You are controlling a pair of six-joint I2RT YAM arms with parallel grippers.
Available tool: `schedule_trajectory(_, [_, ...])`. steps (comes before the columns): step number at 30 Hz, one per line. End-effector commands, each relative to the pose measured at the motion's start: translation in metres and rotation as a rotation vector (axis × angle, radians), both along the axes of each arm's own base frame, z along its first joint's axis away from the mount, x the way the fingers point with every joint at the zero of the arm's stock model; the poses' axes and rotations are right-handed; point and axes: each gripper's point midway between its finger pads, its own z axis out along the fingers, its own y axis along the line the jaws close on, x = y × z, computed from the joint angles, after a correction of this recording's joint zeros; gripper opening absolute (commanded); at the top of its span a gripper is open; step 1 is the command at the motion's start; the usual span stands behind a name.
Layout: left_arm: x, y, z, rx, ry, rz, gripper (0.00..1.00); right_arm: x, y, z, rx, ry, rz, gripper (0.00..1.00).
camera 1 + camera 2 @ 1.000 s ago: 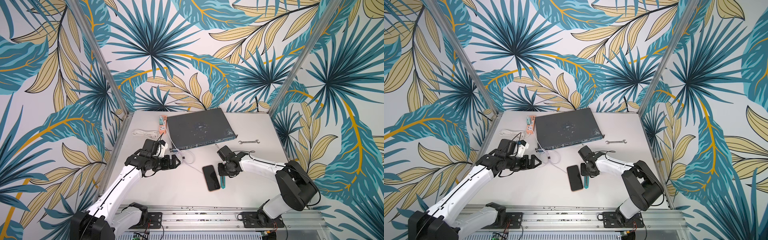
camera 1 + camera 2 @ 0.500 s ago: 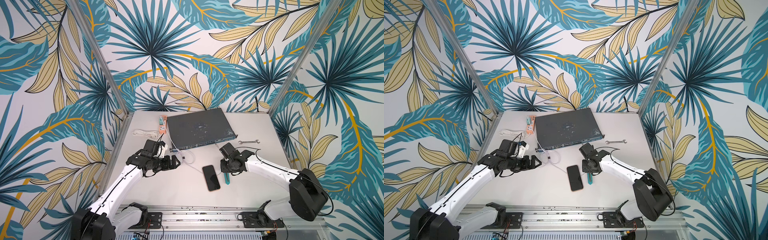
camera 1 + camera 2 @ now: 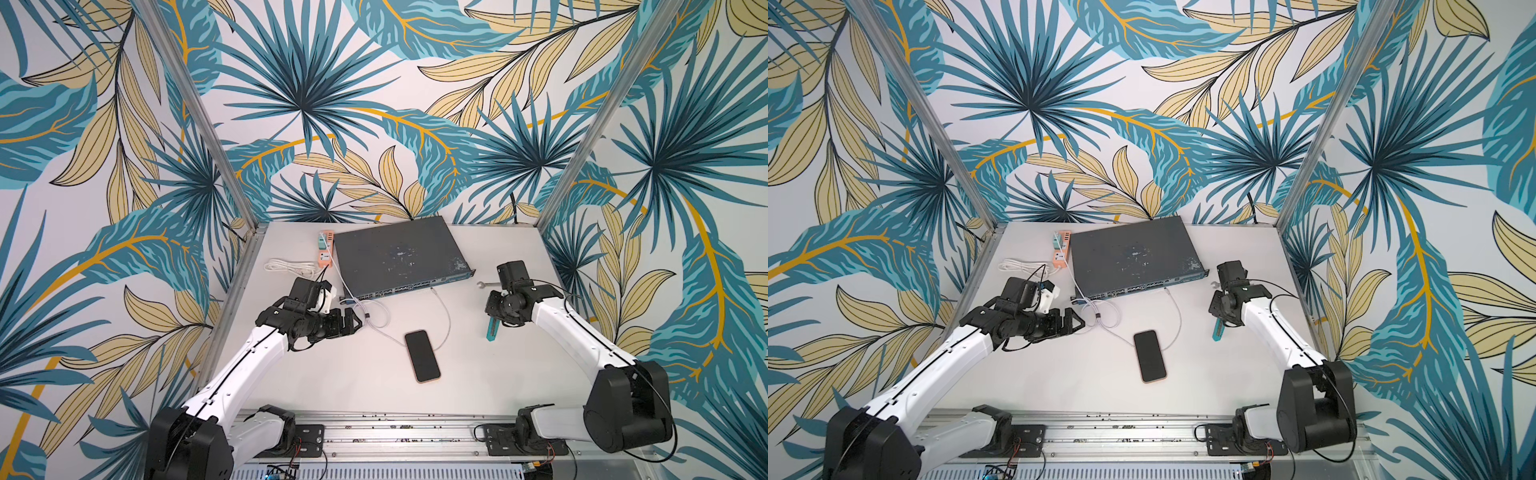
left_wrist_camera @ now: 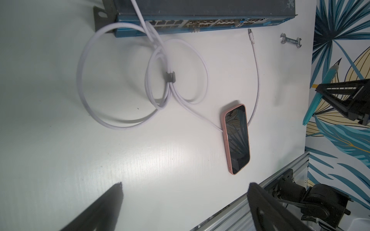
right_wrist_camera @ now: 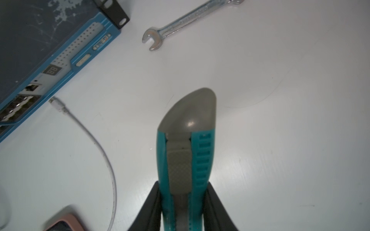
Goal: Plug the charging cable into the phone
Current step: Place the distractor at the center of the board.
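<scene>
Over the table's (image 3: 478, 374) right side my right claw (image 5: 183, 200) is clamped on the teal knife (image 5: 186, 160), left claw (image 4: 185, 187) apart; I should lay it well clear of the phone (image 3: 422, 355) at centre and the charging cable (image 3: 376, 320) looped just beyond it.

Phone (image 4: 237, 138) – charging cable (image 4: 258, 80) beneath, unplugged

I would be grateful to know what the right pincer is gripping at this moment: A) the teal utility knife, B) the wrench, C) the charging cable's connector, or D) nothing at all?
A: in the right wrist view the right pincer is closed on the teal utility knife, while the charging cable and the wrench lie free on the table.
</scene>
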Motion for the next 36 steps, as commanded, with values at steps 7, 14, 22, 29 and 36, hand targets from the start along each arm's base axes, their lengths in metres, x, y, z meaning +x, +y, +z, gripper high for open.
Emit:
schedule_trajectory(7, [0.002,0.000,0.008,0.008,-0.026,-0.014,1.00,0.035,-0.033,-0.046,0.072,0.037,-0.074,0.16])
schedule_trajectory(14, [-0.001,0.006,0.008,0.047,-0.026,-0.016,1.00,0.037,-0.051,-0.076,0.053,0.093,-0.109,0.24])
schedule_trajectory(22, [0.004,0.009,0.008,0.087,-0.036,-0.031,1.00,0.043,-0.063,-0.067,0.018,0.036,-0.122,0.99])
schedule_trajectory(29, [0.009,0.010,0.012,0.104,-0.050,-0.037,1.00,0.048,-0.058,-0.035,0.247,-0.132,-0.199,1.00])
schedule_trajectory(36, [0.010,0.008,0.013,0.088,-0.062,-0.042,1.00,0.040,-0.002,0.003,0.237,-0.079,0.047,1.00])
